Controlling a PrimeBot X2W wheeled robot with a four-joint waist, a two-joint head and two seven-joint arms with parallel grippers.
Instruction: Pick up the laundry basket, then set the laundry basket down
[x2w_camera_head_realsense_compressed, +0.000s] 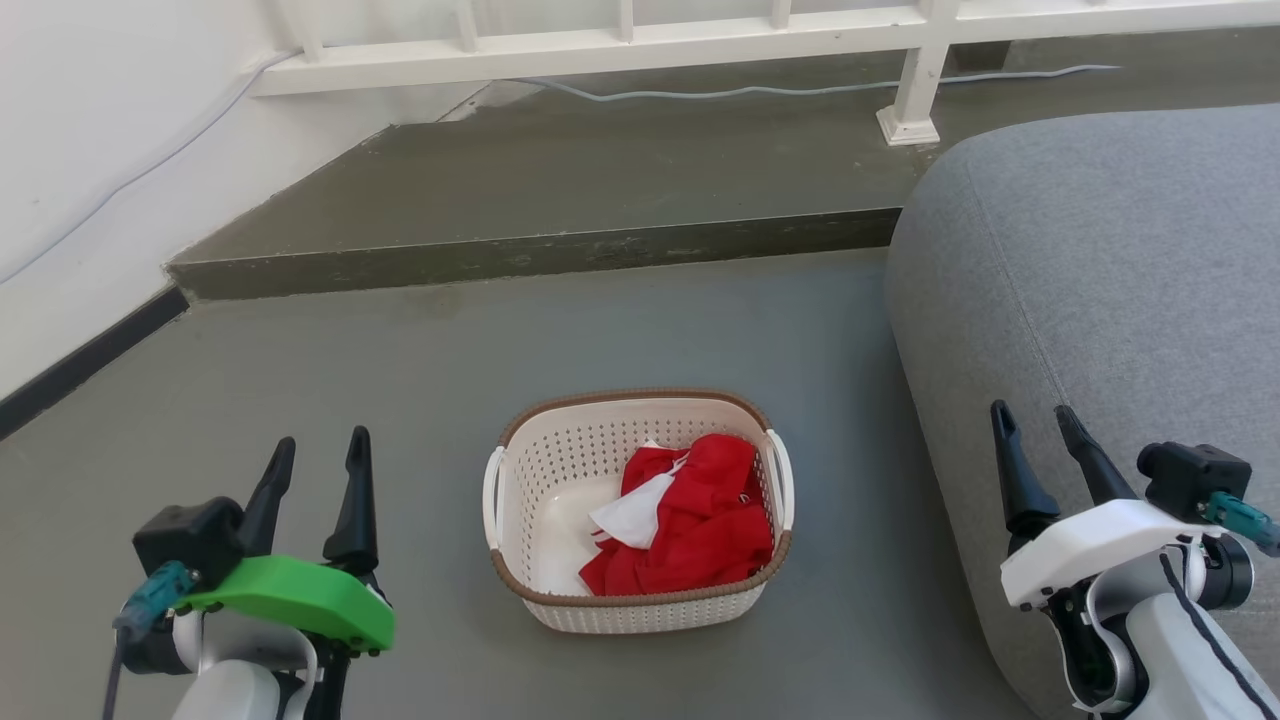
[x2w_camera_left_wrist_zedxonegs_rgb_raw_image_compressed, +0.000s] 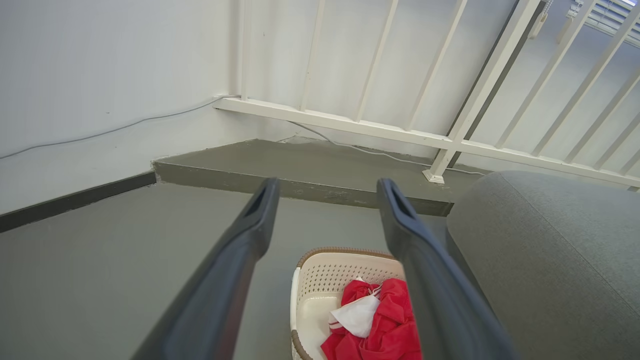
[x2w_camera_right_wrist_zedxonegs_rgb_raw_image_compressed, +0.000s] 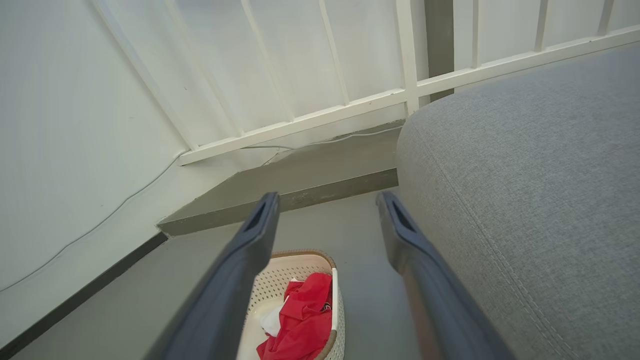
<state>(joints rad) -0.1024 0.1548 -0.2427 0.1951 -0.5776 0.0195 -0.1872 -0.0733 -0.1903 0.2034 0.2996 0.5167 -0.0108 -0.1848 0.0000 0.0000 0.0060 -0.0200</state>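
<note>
The basket (x2w_camera_head_realsense_compressed: 640, 612) stands on the grey floor (x2w_camera_head_realsense_compressed: 400, 360), a little below the middle of the head view. It is upright, and both its white handles, one at 9 o'clock (x2w_camera_head_realsense_compressed: 492, 495) and one at 3 o'clock (x2w_camera_head_realsense_compressed: 782, 478), are free. Inside lies a red and white cloth (x2w_camera_head_realsense_compressed: 700, 520), pushed toward the 3 o'clock side, so a part of the pale bottom shows at 9 o'clock.

The left gripper (x2w_camera_head_realsense_compressed: 322, 442) hovers at 8 o'clock from the basket, well apart from it. Its two dark fingers are spread and nothing is between them. In the left wrist view the basket shows between these fingers, low in the picture, partly behind the right one.

The right gripper (x2w_camera_head_realsense_compressed: 1030, 410) is at 3 o'clock from the basket, in front of the grey sofa (x2w_camera_head_realsense_compressed: 1100, 250). Its fingers are also parted and hold nothing. I cannot tell if it touches the sofa. In the right wrist view the basket lies at 7 o'clock, partly behind the left finger.

The sofa is near the basket at 3 o'clock, not touching it. At 12 o'clock a low step (x2w_camera_head_realsense_compressed: 540, 255) rises from the floor, and behind it runs a white railing (x2w_camera_head_realsense_compressed: 620, 45) with a pale cable (x2w_camera_head_realsense_compressed: 750, 92) along its foot. A white wall (x2w_camera_head_realsense_compressed: 100, 150) closes the scene at 10 o'clock.
</note>
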